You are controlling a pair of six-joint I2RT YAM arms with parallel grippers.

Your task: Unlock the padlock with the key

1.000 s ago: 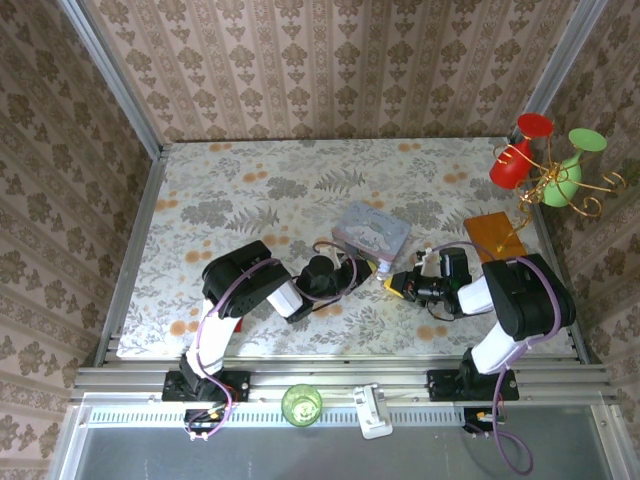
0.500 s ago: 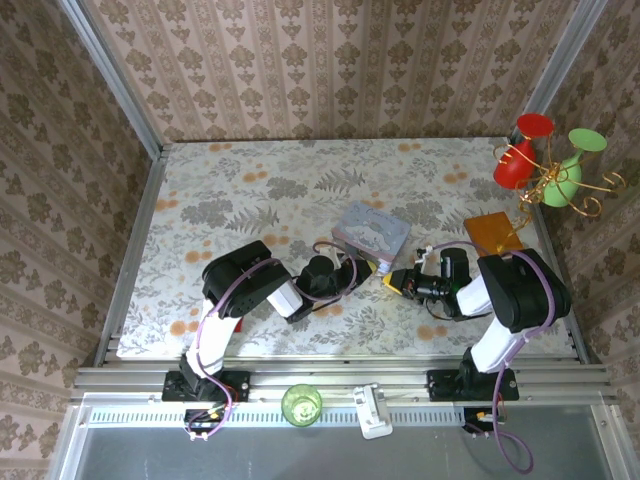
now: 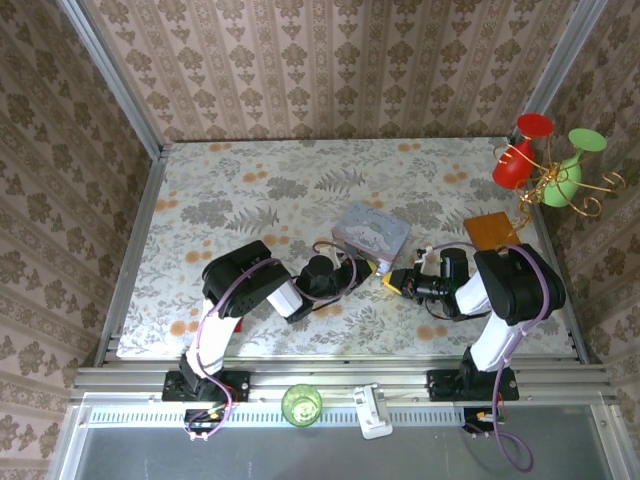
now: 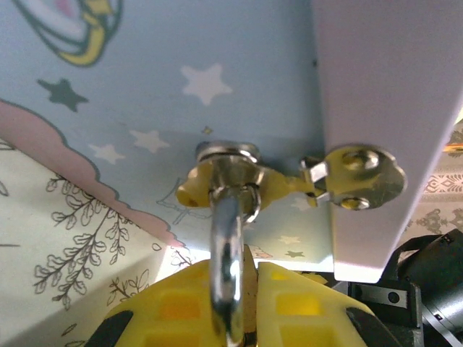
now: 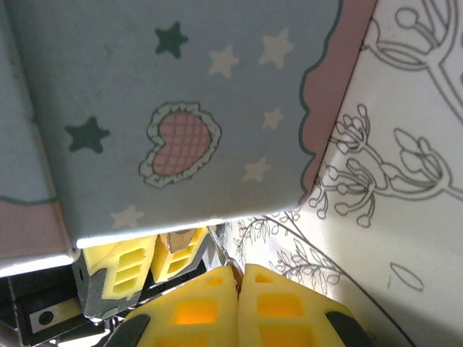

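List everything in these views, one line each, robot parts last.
padlock: one, brass, silver shackle, hooked to the tin
key: one, silvery sliver, at the right gripper's fingertips
tin: one, pale blue with stars, mid-table
packet: one, orange-brown, right of the tin
goblets: two, red and green, far right corner
cup: one, green, near rail
block: one, white, beside the cup
table: one, floral cloth
left gripper: one, yellow pads, shut on the padlock's body
right gripper: one, yellow pads, shut on the key

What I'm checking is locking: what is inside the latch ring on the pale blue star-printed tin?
The padlock's thin silver metal shackle passes through the latch ring, running down toward the left pincer's yellow pads. Its body is covered by them in the left wrist view.
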